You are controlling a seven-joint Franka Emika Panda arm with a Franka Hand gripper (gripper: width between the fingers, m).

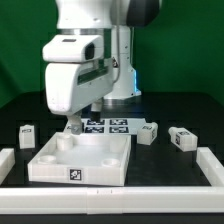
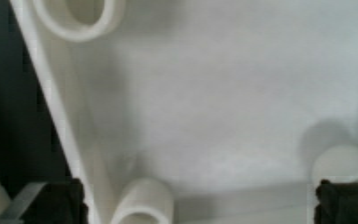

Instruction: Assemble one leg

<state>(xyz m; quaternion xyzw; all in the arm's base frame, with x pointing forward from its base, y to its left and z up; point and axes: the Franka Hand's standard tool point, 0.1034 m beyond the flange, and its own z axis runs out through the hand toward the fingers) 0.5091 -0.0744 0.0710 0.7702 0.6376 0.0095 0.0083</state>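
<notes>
Currently gripper [image 1: 72, 127] sits low over one corner of the white tray-like piece [image 1: 100, 152]. Fingers [image 2: 345, 190] are spread wide, gripping nothing. Nearest leg [image 1: 27, 135] lies on the table [image 1: 195, 112], outside the fingers and apart from them; second leg [image 1: 148, 133] lies farther off.

1. A white robot arm [image 1: 85, 60] reaches down over a black table [image 1: 172, 166]. Its two-finger gripper [image 1: 72, 128] sits low at the rear corner of a large white tray-like piece [image 1: 100, 172], on the exterior view's left; the fingers are spread wide.
2. The tray-like piece has round recesses on top and a square black-and-white tag on its front wall.
3. A small white plastic block bearing a fiducial tag, the first leg [image 1: 28, 135], lies just beside the tray on the exterior view's left.
4. A second leg [image 1: 148, 133] and a third leg [image 1: 181, 138] lie on the exterior view's right, apart from each other.
5. The thin flat white marker board [image 1: 108, 124] lies behind the tray.
6. A low white rail [image 1: 120, 196] borders the table.
</notes>
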